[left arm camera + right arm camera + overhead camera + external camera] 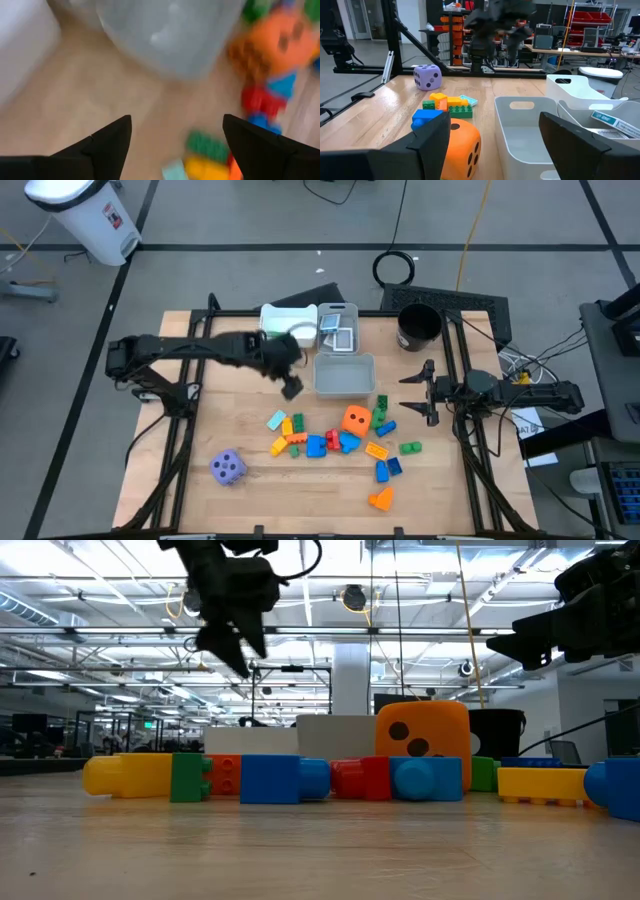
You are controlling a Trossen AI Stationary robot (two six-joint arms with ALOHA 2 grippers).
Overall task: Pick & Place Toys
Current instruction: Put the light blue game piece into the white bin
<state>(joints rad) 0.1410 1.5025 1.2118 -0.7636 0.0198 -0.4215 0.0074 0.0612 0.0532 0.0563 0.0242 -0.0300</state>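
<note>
The left gripper (291, 387), fingers spread and empty, is held above bare table; it should be lowered squarely over the small green plastic block (207, 146).

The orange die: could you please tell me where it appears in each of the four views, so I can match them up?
High view: orange die sits right of centre, just below the grey bin.
Low view: it rises behind the row of blocks, right of centre.
Left wrist view: blurred, near the upper right corner.
Right wrist view: bottom centre, beside the grey bin.
Shared landmark: the grey bin.
</note>
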